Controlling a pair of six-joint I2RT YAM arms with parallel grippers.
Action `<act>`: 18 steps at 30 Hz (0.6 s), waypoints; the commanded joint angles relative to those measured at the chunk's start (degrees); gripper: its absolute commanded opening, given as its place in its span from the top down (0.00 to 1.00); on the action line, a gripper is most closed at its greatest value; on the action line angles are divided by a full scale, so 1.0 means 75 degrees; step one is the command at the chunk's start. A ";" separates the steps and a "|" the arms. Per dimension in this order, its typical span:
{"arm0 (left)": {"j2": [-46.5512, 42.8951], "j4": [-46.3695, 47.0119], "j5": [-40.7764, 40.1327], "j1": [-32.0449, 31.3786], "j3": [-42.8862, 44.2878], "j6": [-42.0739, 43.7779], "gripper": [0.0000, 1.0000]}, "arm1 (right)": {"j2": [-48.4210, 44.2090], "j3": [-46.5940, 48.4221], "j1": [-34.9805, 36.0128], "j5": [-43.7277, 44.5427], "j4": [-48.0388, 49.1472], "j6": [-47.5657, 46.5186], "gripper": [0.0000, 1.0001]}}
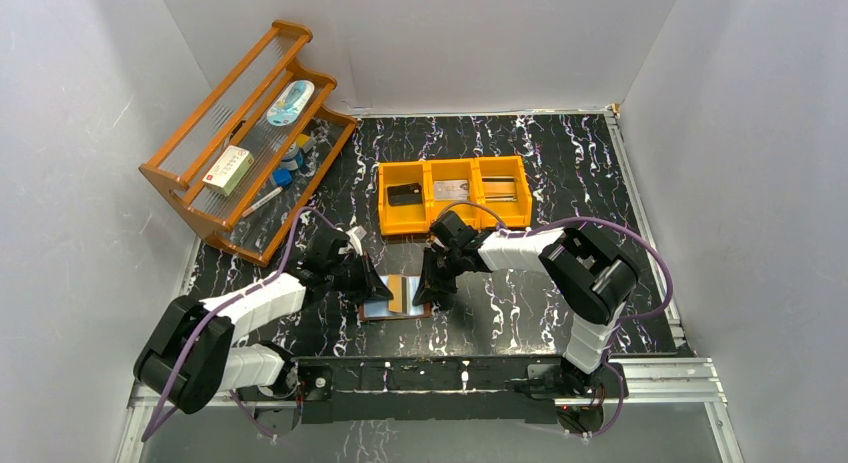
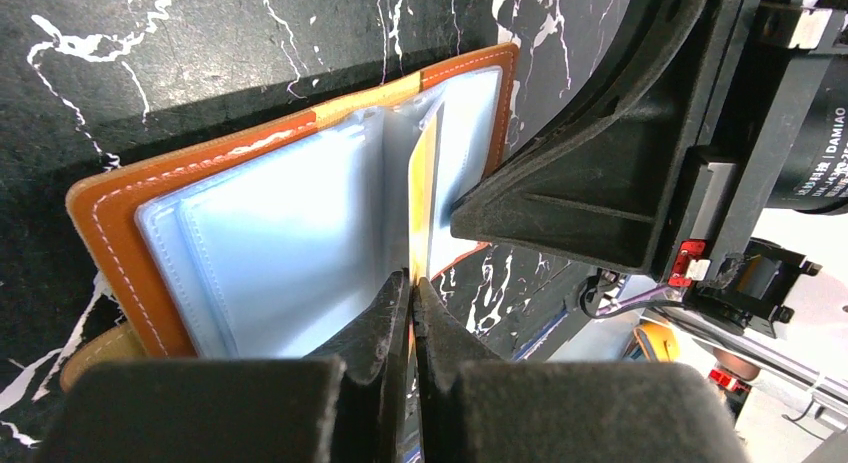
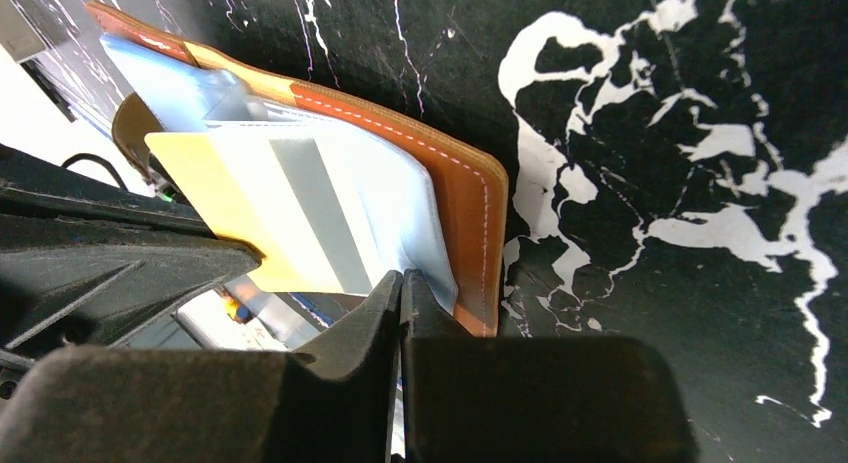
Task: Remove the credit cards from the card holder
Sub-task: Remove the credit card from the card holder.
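The brown leather card holder (image 1: 372,310) lies open on the black marbled table between my two grippers, pale-blue clear pockets (image 2: 270,233) facing up. A tan-yellow credit card (image 3: 250,208) with a grey stripe sticks partway out of a pocket. My left gripper (image 2: 412,283) is shut on that card's edge (image 2: 422,183). My right gripper (image 3: 402,281) is shut on the near edge of a clear pocket (image 3: 420,238), just inside the holder's stitched border (image 3: 470,233). In the top view the left gripper (image 1: 365,273) and right gripper (image 1: 435,288) flank the holder closely.
An orange three-compartment bin (image 1: 499,163) stands just behind the holder, with a black card (image 1: 404,194) and silvery cards (image 1: 452,190) in it. A wooden rack (image 1: 169,175) with a white-and-red box (image 1: 228,169) stands at the back left. White walls enclose the table.
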 commanded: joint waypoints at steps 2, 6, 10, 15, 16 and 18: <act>-0.0225 -0.0726 -0.0256 0.0051 0.0378 0.0400 1.00 | 0.0394 -0.0216 -0.0116 0.1313 -0.1053 -0.0260 0.89; -0.0372 -0.1123 -0.0573 0.0051 0.0514 0.0495 1.00 | 0.0333 -0.0181 -0.0145 0.1311 -0.1064 -0.0281 0.89; -0.0566 -0.1253 -0.0690 0.0050 0.0627 0.0557 1.00 | 0.0090 0.0006 -0.0153 0.1091 -0.0853 -0.0486 0.86; -0.0367 -0.0845 -0.0280 0.0050 0.0572 0.0409 1.00 | -0.0366 0.0607 -0.0148 0.0376 -0.0397 -0.0835 0.79; -0.0336 -0.0768 -0.0255 0.0050 0.0541 0.0364 1.00 | -0.0479 0.0742 -0.0140 0.0255 -0.0289 -0.0841 0.78; -0.0318 -0.0654 -0.0222 0.0052 0.0506 0.0290 1.00 | -0.0576 0.0981 -0.0136 -0.0014 -0.0124 -0.0825 0.76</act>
